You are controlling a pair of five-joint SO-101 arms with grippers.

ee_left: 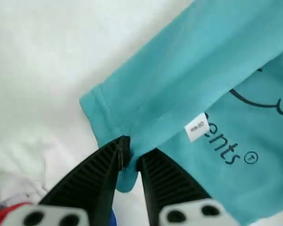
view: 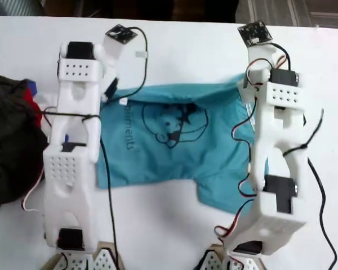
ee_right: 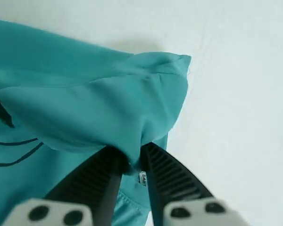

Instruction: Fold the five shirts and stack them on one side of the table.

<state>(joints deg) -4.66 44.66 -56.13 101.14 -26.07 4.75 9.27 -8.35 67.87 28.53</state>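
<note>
Tightly narrowed, the left gripper (ee_left: 129, 157) pinches an edge of the teal shirt (ee_left: 193, 80), close to a small white tag (ee_left: 196, 127). The right gripper (ee_right: 132, 157) is likewise clamped on a raised fold at the shirt's opposite side. The shirt lies rumpled, print side up, between the two arms on the white table (view: 174, 56). A dark heap of clothes (view: 8, 152) sits beside the left arm.

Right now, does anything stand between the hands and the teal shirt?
Nothing visible does. The left hand and the right hand each pinch an edge of the teal shirt.
</note>
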